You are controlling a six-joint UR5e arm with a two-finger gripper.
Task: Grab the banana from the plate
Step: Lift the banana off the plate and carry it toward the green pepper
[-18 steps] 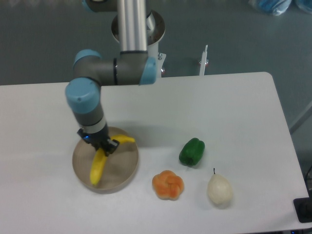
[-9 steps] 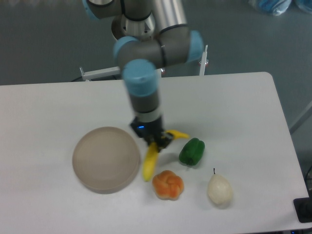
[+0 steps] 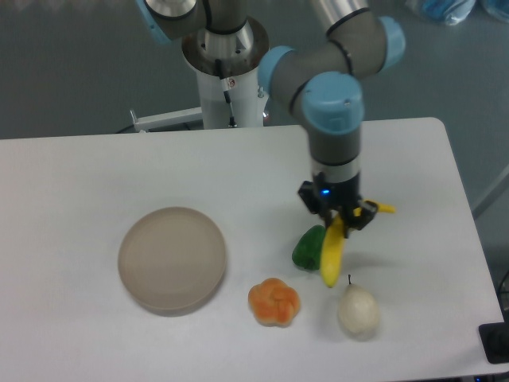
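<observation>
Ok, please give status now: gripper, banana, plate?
Gripper shut on banana, held above the table. Plate bare, off to the left. Green pepper and pear close beneath the banana.

The gripper covers the middle of the banana, so where its fingers meet the fruit is hidden. The banana in turn hides the right side of the green pepper, and whether the two touch cannot be told. The arm's upper links run off the top edge, and a dark object, perhaps a device, is cut by the right edge.
</observation>
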